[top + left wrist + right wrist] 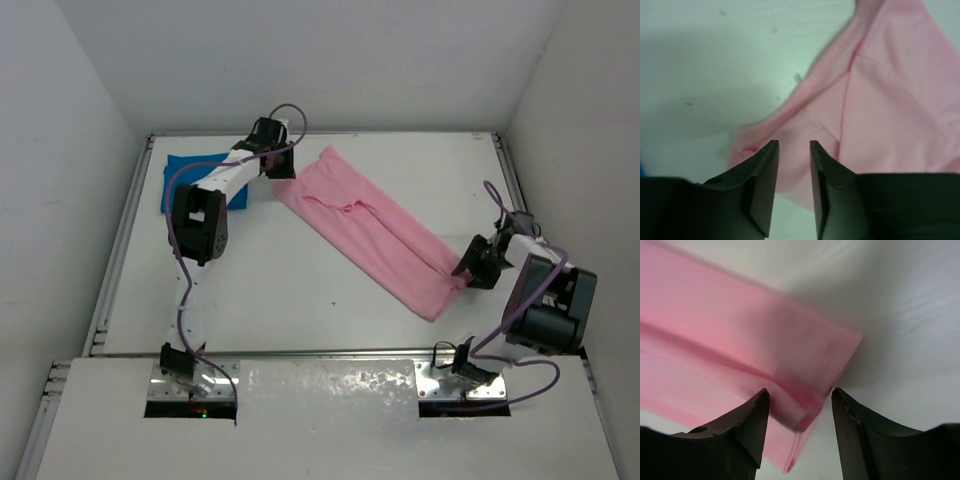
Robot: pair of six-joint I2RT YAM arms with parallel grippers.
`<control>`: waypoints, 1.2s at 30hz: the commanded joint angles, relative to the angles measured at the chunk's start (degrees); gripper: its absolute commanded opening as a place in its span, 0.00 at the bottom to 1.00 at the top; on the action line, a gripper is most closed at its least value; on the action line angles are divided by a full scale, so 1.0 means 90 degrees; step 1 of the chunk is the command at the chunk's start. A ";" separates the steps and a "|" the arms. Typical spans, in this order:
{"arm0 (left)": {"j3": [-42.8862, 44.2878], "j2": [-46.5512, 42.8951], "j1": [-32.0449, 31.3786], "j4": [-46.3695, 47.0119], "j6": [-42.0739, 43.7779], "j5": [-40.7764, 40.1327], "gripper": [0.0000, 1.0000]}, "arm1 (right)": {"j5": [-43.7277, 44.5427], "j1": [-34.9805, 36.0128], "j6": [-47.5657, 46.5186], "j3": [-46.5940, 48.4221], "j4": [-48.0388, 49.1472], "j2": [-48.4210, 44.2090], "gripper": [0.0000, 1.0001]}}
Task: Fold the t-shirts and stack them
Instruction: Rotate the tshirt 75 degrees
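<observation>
While my left gripper (794,145) is hovering narrowly parted, my right gripper (800,392) widely, at opposite ends of the pink t-shirt (370,230) | risk: pinching only one layer, likely skewing the fold.

The pink t-shirt (370,230) is soft matt cloth with a stitched hem, on a smooth, faintly scuffed worktop (300,290)
</observation>
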 commanded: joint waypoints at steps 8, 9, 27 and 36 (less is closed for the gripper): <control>0.0429 -0.0715 0.0226 -0.0328 0.0168 0.0427 0.53 | 0.1096 0.0754 0.0609 -0.0285 -0.0856 -0.1672 0.53; 0.0352 -0.0928 0.0207 -0.0299 0.0120 0.0545 0.53 | 0.1243 0.0744 0.0589 -0.0206 -0.0944 -0.1760 0.53; 0.0333 -0.0725 -0.1600 0.0793 -0.0134 0.2147 0.51 | -0.1050 0.1672 0.0452 0.0439 0.1466 -0.0375 0.51; -0.0011 -0.0013 -0.1805 0.2924 -0.1824 0.3085 0.49 | -0.1481 0.1681 0.0648 -0.0322 0.1683 -0.0012 0.27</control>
